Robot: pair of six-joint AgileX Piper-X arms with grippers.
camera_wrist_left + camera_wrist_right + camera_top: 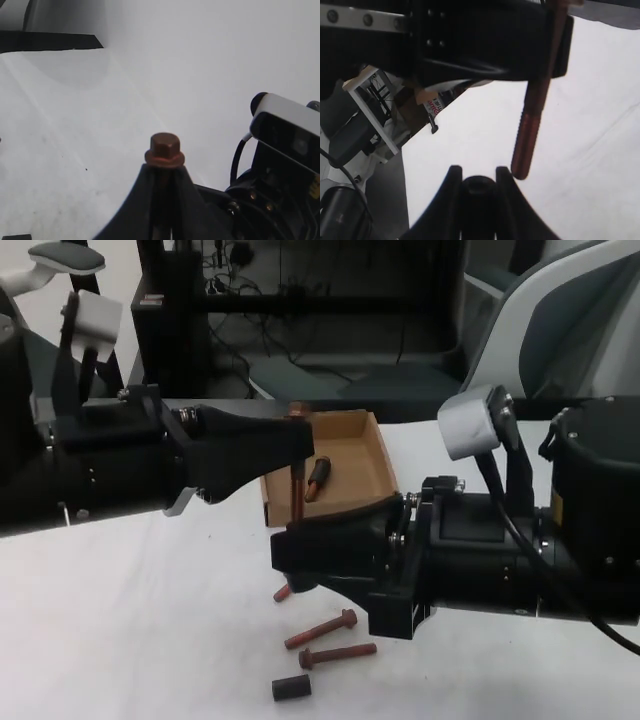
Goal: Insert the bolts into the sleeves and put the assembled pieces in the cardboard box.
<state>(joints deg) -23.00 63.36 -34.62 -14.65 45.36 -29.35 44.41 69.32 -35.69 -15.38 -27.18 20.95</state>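
Mid-bench, just in front of the cardboard box [383, 460]: left gripper [297, 455] is clamped on a bolt [297, 480] right under the hex head. The shank hangs straight down, so the threaded end can drop into a bore. Right gripper [300, 552] sits directly underneath, pinched on a black sleeve [479, 191] with the bore facing up, so it acts as the fixture. In the right wrist view the bolt tip is just beside the sleeve mouth, not in it, and looks offset to one side. My read: alignment step, insertion not yet done. It likely needs a small sideways correction before lowering, otherwise the tip lands on the sleeve rim or a finger. Mating next to the box makes sense, since the drop-off is then a short hop. One assembled piece [318, 476] lies inside the box. Stock on the bench [150, 620] near the right arm: loose bolts [322, 628], two lying flat close together; a spare sleeve [291, 687] just beside them on the camera side; and another bolt end [283, 592] poking out from under the right gripper. So roughly one done, one in hand, more to go. Surface is a plain white covering with a few specks. Behind the bench: a dark rack [180, 310] with tangled cables, and a grey-and-white moulded shell [560, 310] at far right; can't tell what it is.
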